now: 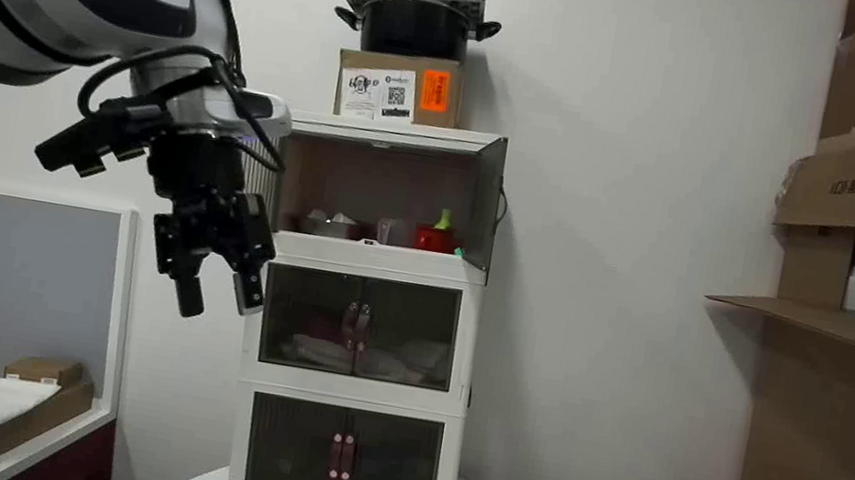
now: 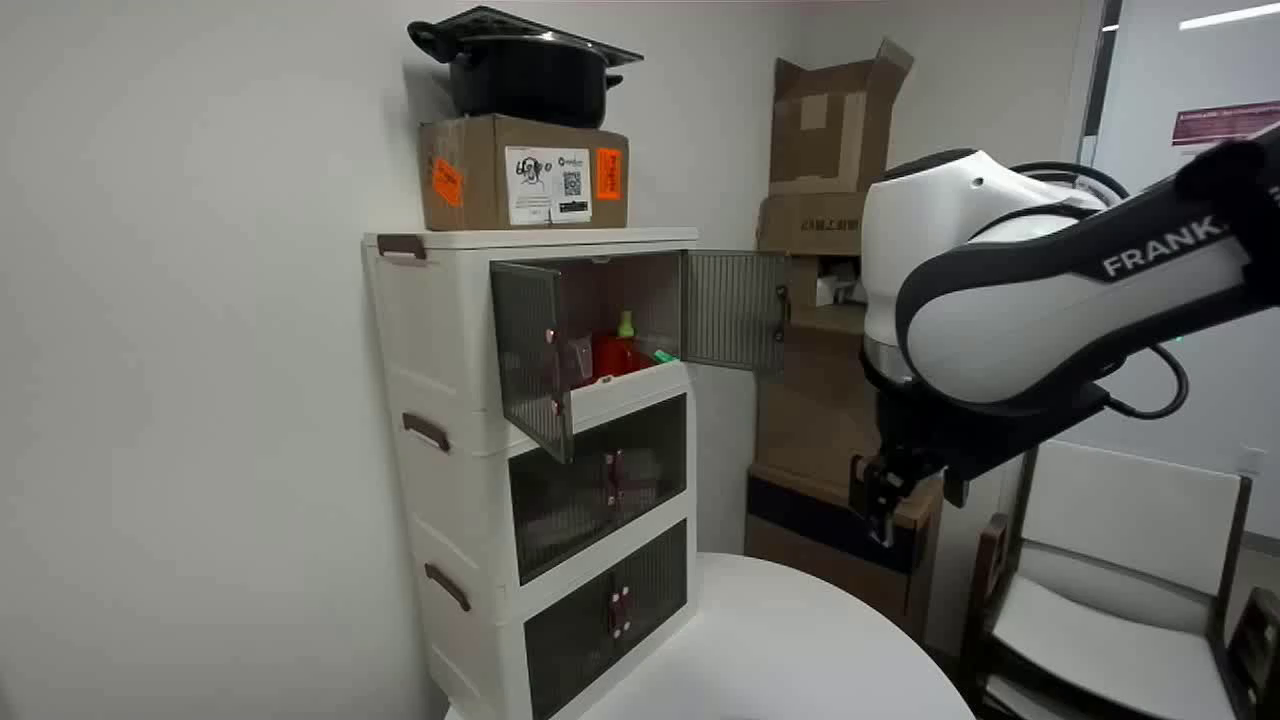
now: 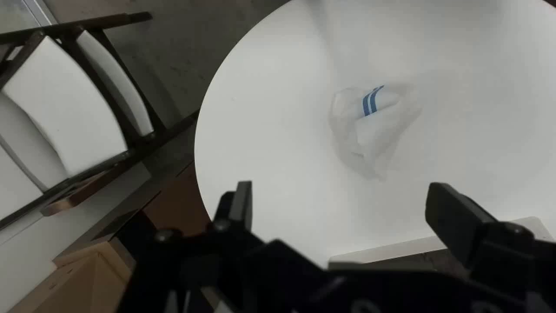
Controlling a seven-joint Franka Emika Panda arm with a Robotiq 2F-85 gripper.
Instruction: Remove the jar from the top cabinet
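Fingers (image 1: 188,297) spread apart. Cabinet (image 1: 368,255) — white, dim brownish inside, smoky ribbed doors (image 2: 733,310) standing open — is higher than the fingers, well apart. Inside: red container (image 1: 434,239), green bit (image 1: 444,220) above, clear container (image 1: 389,232) just beside; can't tell which is the jar.

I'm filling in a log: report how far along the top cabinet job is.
Done: the top cabinet stands open, both doors swung outward. In hand: nothing; the gripper hangs open and empty, outside the cabinet. Left, apparently: reaching in, grasping and taking out the jar. A red container and a clear container sit inside; I can't tell which, if either, is the jar.
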